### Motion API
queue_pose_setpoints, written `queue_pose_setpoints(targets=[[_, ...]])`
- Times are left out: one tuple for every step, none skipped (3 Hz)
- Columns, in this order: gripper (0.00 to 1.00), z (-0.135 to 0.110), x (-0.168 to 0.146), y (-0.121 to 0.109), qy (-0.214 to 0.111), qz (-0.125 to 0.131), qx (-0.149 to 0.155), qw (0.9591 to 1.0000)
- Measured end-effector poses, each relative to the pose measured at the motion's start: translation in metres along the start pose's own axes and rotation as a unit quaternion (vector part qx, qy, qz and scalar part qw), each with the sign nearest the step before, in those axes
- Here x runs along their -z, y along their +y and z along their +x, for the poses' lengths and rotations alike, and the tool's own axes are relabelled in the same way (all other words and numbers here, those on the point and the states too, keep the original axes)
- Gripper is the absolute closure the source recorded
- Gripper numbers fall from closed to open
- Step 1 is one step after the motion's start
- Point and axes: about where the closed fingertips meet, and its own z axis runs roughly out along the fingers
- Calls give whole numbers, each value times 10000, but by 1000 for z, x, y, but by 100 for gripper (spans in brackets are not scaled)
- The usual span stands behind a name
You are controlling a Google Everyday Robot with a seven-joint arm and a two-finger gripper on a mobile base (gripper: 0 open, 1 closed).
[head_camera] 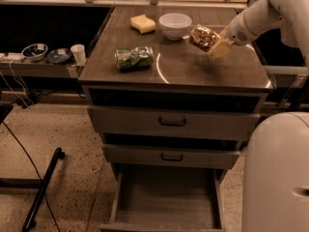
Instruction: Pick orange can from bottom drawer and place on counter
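The orange can (203, 36), mottled orange-gold and white, is tilted in my gripper (212, 43) above the counter (193, 69), just right of the white bowl (175, 25). The gripper is opening around the can; the arm comes in from the upper right. The counter is dark grey-brown with a thin bright arc. The bottom drawer (166, 199) stands pulled open at the bottom of the cabinet, its flat floor bare.
A green-patterned can (134, 58) lies on its side on the counter's left part. A yellow sponge (143, 23) sits at the back. A low side shelf at left holds bowls (35, 50) and a cup (77, 53). The robot's white body (275, 173) fills the lower right.
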Motion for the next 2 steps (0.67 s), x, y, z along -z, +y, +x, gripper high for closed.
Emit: queue_pose_setpoints(targets=[[11,1,-2,2,21,-38,-51,10000],[0,1,-2,2,22,-37,-50,10000]])
